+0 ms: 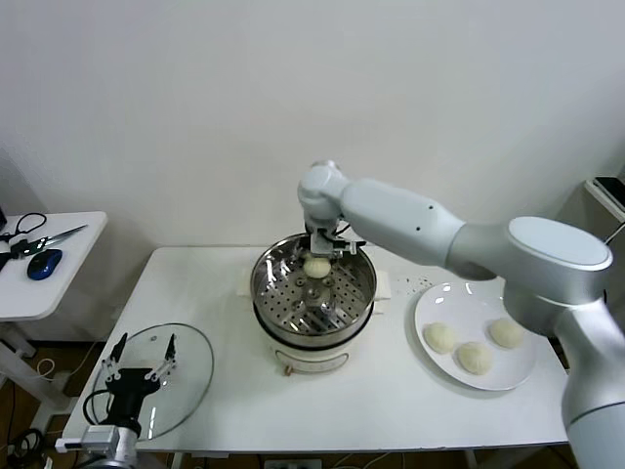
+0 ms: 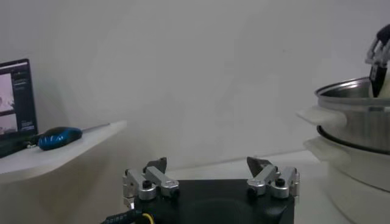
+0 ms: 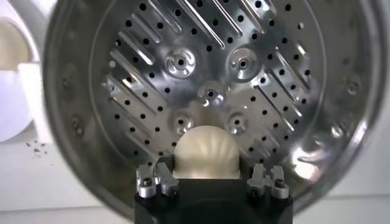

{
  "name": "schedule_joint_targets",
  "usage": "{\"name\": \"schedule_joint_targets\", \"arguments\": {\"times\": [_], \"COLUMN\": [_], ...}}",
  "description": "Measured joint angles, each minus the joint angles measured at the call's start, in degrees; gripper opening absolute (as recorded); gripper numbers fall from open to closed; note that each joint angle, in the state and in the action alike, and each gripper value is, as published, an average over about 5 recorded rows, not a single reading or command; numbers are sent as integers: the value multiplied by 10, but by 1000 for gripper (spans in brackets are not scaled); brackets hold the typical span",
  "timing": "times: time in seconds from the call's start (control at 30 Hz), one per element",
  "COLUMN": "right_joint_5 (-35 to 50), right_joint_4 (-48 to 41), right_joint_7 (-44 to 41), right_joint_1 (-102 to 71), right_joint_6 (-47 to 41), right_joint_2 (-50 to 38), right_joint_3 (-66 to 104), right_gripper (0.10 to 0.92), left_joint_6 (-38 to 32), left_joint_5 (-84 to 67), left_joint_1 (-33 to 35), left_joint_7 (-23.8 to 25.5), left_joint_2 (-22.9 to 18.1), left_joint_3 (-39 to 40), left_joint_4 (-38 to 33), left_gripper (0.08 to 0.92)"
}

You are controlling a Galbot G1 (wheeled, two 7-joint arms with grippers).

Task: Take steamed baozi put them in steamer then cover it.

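The right hand (image 1: 317,256) reached over the far rim of the steamer (image 1: 363,293), which stood at the centre of the white bench (image 1: 225,283) in the head view. Between its fingers sat one baozi (image 1: 317,267), just above the perforated steel floor near the basket's 12 o'clock edge. From the right wrist view the bun (image 3: 206,152) filled the gap between the two fingertips (image 3: 159,178); whether the pads still pressed on the dough or stood just clear of it could not be told, nor whether the bun already rested on the floor. The steamer's floor (image 3: 244,91) lay bare around it, holes and ribs shining.

At 3 o'clock from the steamer, a white plate (image 1: 430,308) carried the other three baozi (image 1: 476,358), set near one another on its nearer half.

At 8 o'clock from the steamer, near the bench's front corner, the glass cover (image 1: 190,376) lay flat. The left hand (image 1: 140,362) hovered over it with its fingers spread wide apart and holding nothing; the left wrist view showed the same gap between the fingertips (image 2: 155,176), with the steamer's side (image 2: 359,128) off ahead.

A small side table (image 1: 68,283) stood beyond the bench at 9 o'clock, carrying scissors (image 1: 44,237) and a blue object (image 1: 44,263).
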Motion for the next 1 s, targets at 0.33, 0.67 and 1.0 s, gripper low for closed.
{"name": "schedule_joint_targets", "arguments": {"times": [0.33, 0.67, 1.0], "right_joint_5": [-19, 59, 310], "right_joint_4": [3, 63, 139], "right_joint_7": [2, -3, 65], "right_joint_1": [-10, 54, 198], "right_joint_6": [5, -12, -169], "right_joint_2": [-5, -61, -192], "right_joint_3": [13, -8, -135], "right_gripper": [817, 823, 823], "left_joint_6": [1, 6, 10], "left_joint_5": [2, 3, 3], "left_joint_1": [0, 6, 6], "left_joint_7": [0, -1, -1], "left_joint_2": [-2, -2, 3], "left_joint_3": [1, 3, 2], "left_joint_4": [1, -8, -17], "left_gripper": [823, 823, 823]}}
